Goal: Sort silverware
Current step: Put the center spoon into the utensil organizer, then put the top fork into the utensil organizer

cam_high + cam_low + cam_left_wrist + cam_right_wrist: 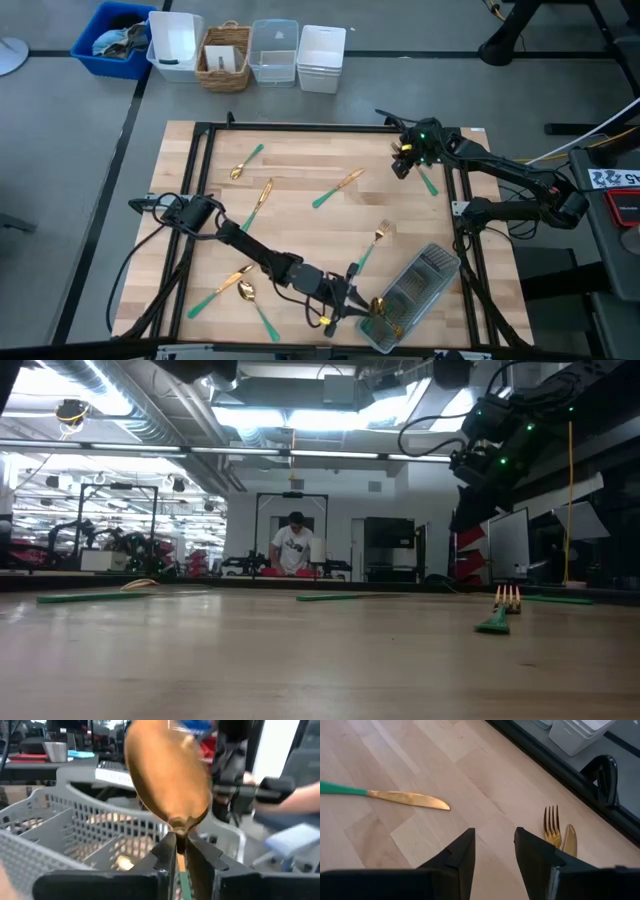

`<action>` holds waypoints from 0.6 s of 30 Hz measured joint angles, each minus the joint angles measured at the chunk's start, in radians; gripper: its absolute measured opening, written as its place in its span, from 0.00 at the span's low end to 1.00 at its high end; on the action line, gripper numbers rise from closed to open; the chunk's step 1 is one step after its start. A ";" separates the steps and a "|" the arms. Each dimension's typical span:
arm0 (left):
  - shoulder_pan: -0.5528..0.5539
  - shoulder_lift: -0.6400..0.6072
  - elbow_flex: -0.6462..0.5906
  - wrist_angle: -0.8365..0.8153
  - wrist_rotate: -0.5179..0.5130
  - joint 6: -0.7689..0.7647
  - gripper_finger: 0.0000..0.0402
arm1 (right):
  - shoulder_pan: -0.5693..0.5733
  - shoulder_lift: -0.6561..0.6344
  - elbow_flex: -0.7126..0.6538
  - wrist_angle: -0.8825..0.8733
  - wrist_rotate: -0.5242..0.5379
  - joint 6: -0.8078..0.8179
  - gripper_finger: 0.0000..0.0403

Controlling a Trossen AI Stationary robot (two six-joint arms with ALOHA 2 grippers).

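- Holding a gold spoon [167, 775] by its neck, the left gripper [345, 305] hung at the near end of the clear tray [432, 268], on the table's near right side.
- Its fingers [162, 851] sat narrow on either side of the neck where the bowl meets the teal handle; the left wrist view showed the bowl upright above the tray's slotted compartments.
- To finish this drop well, the jaws should probably part only once the spoon hangs over the compartment meant for spoons, low enough that it slides in and does not bounce off the rim.
- Which compartment lay directly beneath could not be told.
- The right gripper [404, 160] waited over the table's far right corner, fingers apart and empty, with a knife [407, 798] and a fork [551, 826] on the wood below it.
- Other silverware lay scattered: a fork [371, 243] just beside the tray, a spoon [247, 291] and more pieces near the left front.
- Lifting straight up afterwards would likely keep the handle from snagging.
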 joint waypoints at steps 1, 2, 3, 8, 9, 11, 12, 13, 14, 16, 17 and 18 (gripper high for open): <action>0.000 0.000 0.000 -0.014 0.000 0.018 0.10 | 0.000 0.000 0.000 -0.009 0.000 0.000 0.34; 0.000 0.000 0.000 -0.022 0.000 0.037 0.12 | 0.000 0.000 0.000 -0.018 0.000 0.000 0.34; 0.000 0.000 0.000 -0.025 0.000 0.043 0.13 | 0.000 0.000 0.000 -0.025 0.000 0.000 0.34; -0.001 -0.001 0.000 -0.028 0.002 0.052 0.24 | -0.001 0.000 0.008 -0.049 0.000 0.000 0.34; -0.002 -0.002 0.000 -0.032 0.003 0.053 0.26 | -0.004 0.001 0.023 -0.073 0.000 0.000 0.34; -0.001 -0.011 -0.001 -0.033 0.003 0.054 0.29 | -0.019 0.001 0.065 -0.118 0.000 0.000 0.34; 0.000 -0.020 -0.001 -0.044 0.004 0.062 0.30 | -0.031 0.001 0.088 -0.137 0.000 0.000 0.34; 0.002 -0.032 -0.001 -0.054 0.003 0.070 0.31 | -0.046 0.005 0.110 -0.154 0.000 -0.002 0.34; 0.004 -0.047 -0.001 -0.073 0.003 0.085 0.31 | -0.062 0.011 0.131 -0.165 0.000 -0.003 0.34; 0.007 -0.087 0.000 -0.140 0.003 0.093 0.31 | -0.103 0.033 0.168 -0.173 -0.001 -0.011 0.34; 0.010 -0.109 -0.001 -0.189 0.003 0.093 0.31 | -0.120 0.049 0.187 -0.180 -0.002 -0.025 0.34; 0.014 -0.133 0.000 -0.233 0.003 0.092 0.32 | -0.138 0.069 0.203 -0.193 -0.007 -0.034 0.34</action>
